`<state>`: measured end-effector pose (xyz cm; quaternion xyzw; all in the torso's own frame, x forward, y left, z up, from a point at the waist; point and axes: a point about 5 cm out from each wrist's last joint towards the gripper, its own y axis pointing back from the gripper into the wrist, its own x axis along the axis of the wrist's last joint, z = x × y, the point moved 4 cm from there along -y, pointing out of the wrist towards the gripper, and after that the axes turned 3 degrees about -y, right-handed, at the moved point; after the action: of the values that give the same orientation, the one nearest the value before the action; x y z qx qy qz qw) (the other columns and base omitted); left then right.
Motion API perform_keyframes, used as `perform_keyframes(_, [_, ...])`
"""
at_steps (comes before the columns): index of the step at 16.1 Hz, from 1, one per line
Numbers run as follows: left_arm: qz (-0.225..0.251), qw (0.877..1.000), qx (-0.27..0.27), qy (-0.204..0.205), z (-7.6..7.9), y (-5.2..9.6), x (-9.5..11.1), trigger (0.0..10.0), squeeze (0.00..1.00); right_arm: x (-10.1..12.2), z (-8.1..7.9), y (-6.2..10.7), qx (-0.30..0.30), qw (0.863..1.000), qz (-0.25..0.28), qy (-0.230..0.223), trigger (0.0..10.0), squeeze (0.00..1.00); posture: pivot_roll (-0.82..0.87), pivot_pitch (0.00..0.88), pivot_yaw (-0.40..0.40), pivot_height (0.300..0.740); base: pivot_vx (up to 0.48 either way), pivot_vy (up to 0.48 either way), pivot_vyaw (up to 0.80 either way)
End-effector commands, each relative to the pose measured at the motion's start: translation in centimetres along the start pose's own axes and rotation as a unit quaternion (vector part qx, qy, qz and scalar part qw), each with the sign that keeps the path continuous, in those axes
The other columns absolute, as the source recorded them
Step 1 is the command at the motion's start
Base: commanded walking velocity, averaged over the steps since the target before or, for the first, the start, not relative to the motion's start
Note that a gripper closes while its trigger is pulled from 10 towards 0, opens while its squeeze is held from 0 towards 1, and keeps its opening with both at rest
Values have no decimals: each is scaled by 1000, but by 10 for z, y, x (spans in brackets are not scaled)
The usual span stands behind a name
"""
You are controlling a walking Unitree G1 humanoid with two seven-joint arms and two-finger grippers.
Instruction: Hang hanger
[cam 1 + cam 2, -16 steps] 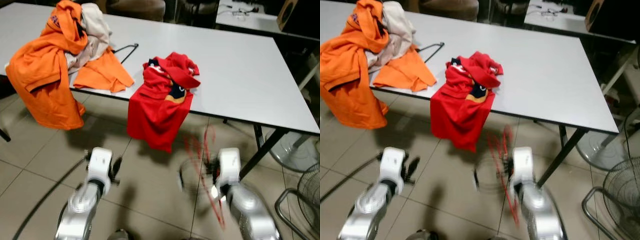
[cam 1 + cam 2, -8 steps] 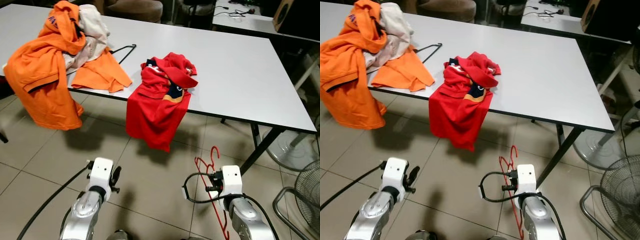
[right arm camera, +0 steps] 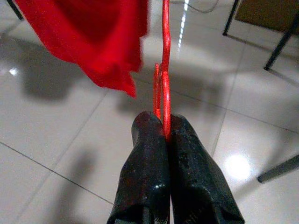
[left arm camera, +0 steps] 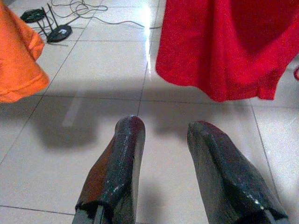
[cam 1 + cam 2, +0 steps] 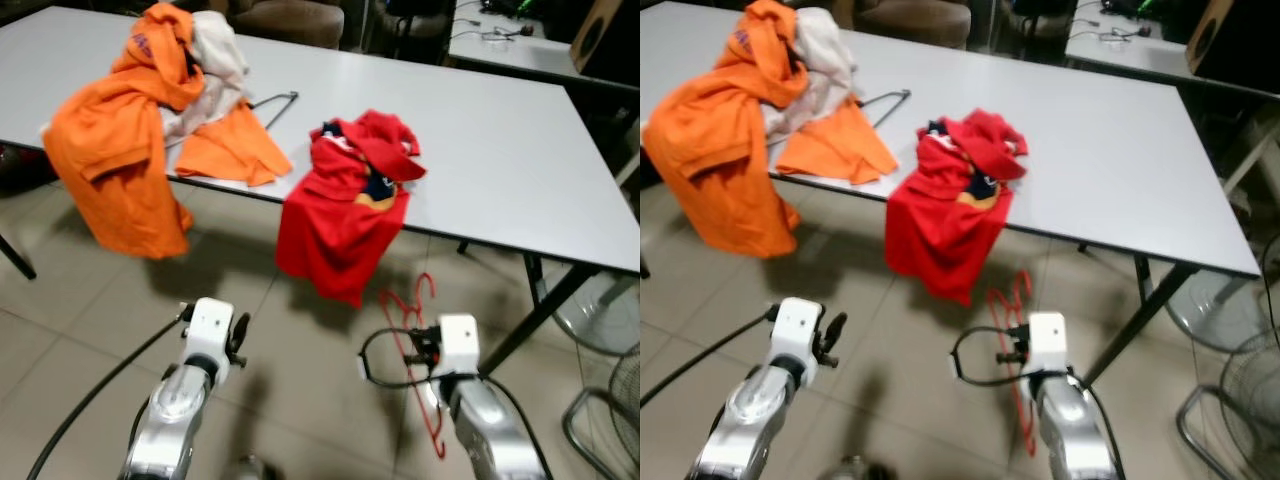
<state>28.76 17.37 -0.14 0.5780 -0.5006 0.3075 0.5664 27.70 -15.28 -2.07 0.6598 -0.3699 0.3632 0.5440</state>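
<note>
Right tool (image 3: 164, 135) is clamped on the red hanger (image 5: 413, 340), its two black fingers (image 3: 191, 172) pressed together around the thin wire, low over the tiled floor (image 5: 300, 390) in front of the surface (image 5: 500, 150). Left tool (image 4: 163, 140) hovers over the floor with its fingers apart, holding nothing. Just beyond the hanger, a red shirt (image 5: 345, 220) drapes over the surface's near edge. Farther left lie orange clothes (image 5: 130, 150), a pale garment (image 5: 215, 60) and a black hanger (image 5: 278, 103).
</note>
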Motion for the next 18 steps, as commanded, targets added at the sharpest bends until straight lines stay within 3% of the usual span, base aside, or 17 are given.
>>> perform_keyframes(1, [3,1000,-5,-6,4,0,1,10000,0,-2,6,2,-6,1000,-1,-3,10000,0,-37,10,-20,740,0,307,0])
perform_keyframes(4, [4,1000,-1,-6,2,0,0,10000,0,0,5,0,-3,1000,3,-5,10000,0,-34,4,-23,740,0,314,0])
perform_keyframes(18, [10,1000,-6,-19,-2,-3,5,10000,0,4,3,-3,-3,1000,13,-14,10000,0,-29,3,-5,740,0,313,-475])
